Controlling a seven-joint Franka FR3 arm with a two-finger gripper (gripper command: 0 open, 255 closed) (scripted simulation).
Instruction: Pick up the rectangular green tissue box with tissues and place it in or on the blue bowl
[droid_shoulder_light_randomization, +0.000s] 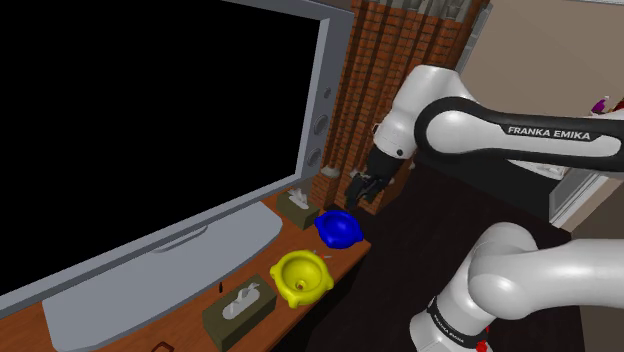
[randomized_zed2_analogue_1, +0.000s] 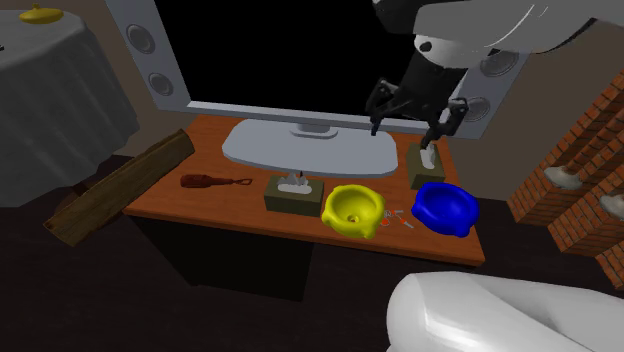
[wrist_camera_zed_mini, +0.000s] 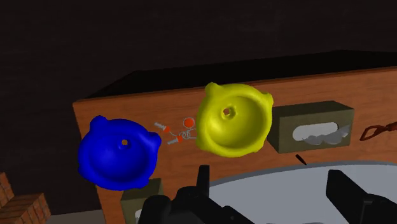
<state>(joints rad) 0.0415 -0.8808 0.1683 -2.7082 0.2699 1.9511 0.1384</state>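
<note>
Wooden surface (randomized_zed2_analogue_1: 200, 150) under a television (randomized_zed2_analogue_1: 300, 50): at centre-left, one green tissue box (randomized_zed2_analogue_1: 291, 192), then a yellow bowl (randomized_zed2_analogue_1: 353, 208) and the blue bowl (randomized_zed2_analogue_1: 445, 207). A second tissue box (randomized_zed2_analogue_1: 427, 165) stands just behind it, beneath the wide-open gripper (randomized_zed2_analogue_1: 408, 125).

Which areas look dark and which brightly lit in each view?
Shoulder view: the television screen is flat black, no glare. Second exterior view: the floor is dim, the table lit. Wrist view: the blue bowl and yellow bowl glow against darkness.
</note>
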